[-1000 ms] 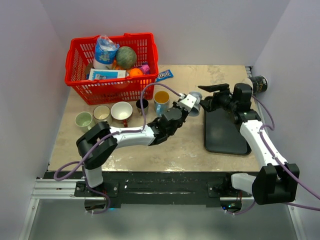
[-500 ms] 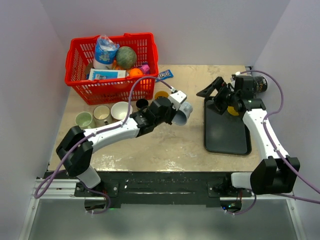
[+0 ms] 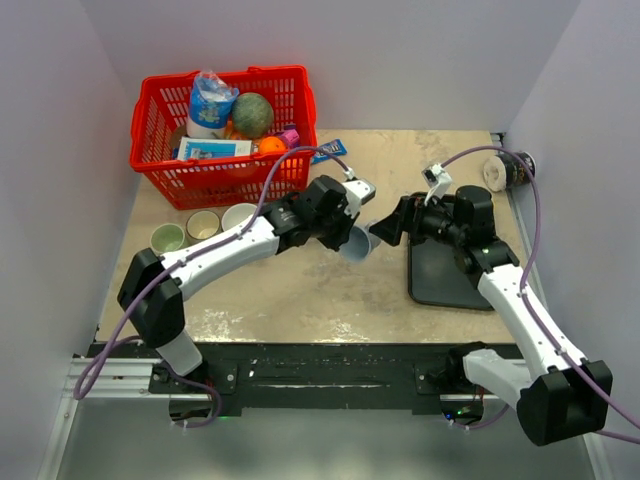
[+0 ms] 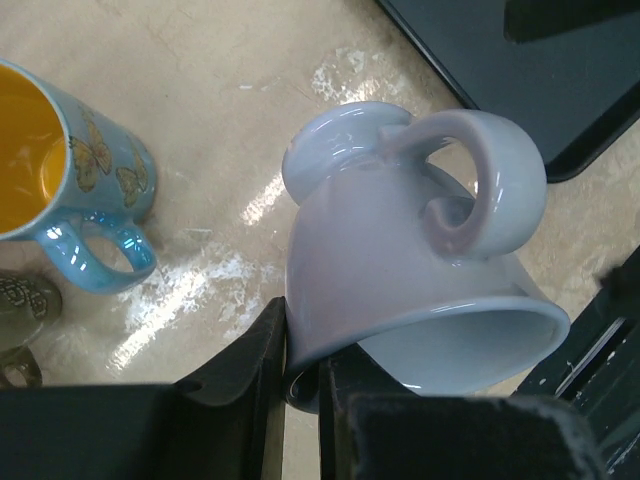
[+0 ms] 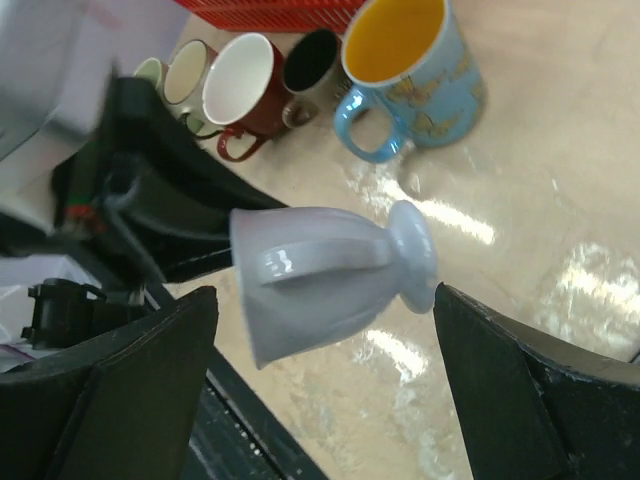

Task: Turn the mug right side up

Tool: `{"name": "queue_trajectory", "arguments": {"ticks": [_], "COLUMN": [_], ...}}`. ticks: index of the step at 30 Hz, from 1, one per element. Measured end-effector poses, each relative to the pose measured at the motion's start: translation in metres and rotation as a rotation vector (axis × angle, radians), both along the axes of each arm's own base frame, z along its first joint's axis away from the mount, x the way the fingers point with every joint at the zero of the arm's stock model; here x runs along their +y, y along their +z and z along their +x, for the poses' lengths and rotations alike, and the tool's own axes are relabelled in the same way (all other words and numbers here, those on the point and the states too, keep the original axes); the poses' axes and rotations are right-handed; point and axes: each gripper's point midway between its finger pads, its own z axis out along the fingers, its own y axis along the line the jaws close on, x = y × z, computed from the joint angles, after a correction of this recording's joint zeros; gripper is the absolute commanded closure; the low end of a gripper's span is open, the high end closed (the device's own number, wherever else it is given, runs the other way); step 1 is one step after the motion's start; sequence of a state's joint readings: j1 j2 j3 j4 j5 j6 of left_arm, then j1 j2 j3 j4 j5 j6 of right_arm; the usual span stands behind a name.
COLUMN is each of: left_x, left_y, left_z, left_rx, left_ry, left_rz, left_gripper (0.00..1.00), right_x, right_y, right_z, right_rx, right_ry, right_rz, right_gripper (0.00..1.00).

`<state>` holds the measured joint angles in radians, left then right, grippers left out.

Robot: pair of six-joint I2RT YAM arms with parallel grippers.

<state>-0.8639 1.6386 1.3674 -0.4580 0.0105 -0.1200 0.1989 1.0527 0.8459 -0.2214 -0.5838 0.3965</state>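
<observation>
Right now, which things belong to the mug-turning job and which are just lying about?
In the job: pale mug, left gripper clamped on its rim, open right gripper facing it.
Lying about: blue butterfly mug, other cups, red basket, black tray.

Lilac mug (image 4: pixel 400 290); blue cup (image 4: pixel 110 170) (butterflies).

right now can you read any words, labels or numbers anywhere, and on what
Nothing reads clearly.
box in the red basket: print too small to read
blue packet beside the basket: blurred
bottle label: blurred
blue mug: butterflies only, no words
pale mug: no markings
</observation>
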Motion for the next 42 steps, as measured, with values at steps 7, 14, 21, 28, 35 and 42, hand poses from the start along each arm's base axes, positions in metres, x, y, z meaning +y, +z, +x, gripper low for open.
{"name": "queue_trajectory", "arguments": {"ticks": [7, 14, 21, 28, 35, 42], "left_x": [-0.006, -0.016, -0.004, 0.0, 0.001, -0.004], "left_y": [0.001, -0.03, -0.065, -0.079, -0.088, -0.08], "left_z": [0.014, 0.022, 0.017, 0.021, 0.025, 0.034], "left_rx": [0.066, 0.181, 0.281, 0.308, 0.314, 0.3], "left_ry": [0.041, 0.083, 0.138, 0.174, 0.197, 0.211], "left_rz": [0.012, 0.109, 0.235, 0.301, 0.332, 0.304], "left_gripper": [1.0, 1.0, 1.0, 0.92, 0.74, 0.5], "right_x": [0.006, -0.002, -0.019, -0.031, -0.035, -0.037], "right_y": [0.01, -0.004, -0.038, -0.063, -0.082, -0.096], "right_z": [0.005, 0.018, 0.023, 0.019, 0.016, 0.011], "right_rx": [-0.129, -0.114, -0.018, 0.066, 0.131, 0.185], "right_ry": [0.005, -0.107, -0.242, -0.324, -0.338, -0.334], "right_rz": [-0.02, -0.064, -0.117, -0.138, -0.18, -0.206], "right_gripper": [0.09, 0.12, 0.12, 0.1, 0.09, 0.08]}}
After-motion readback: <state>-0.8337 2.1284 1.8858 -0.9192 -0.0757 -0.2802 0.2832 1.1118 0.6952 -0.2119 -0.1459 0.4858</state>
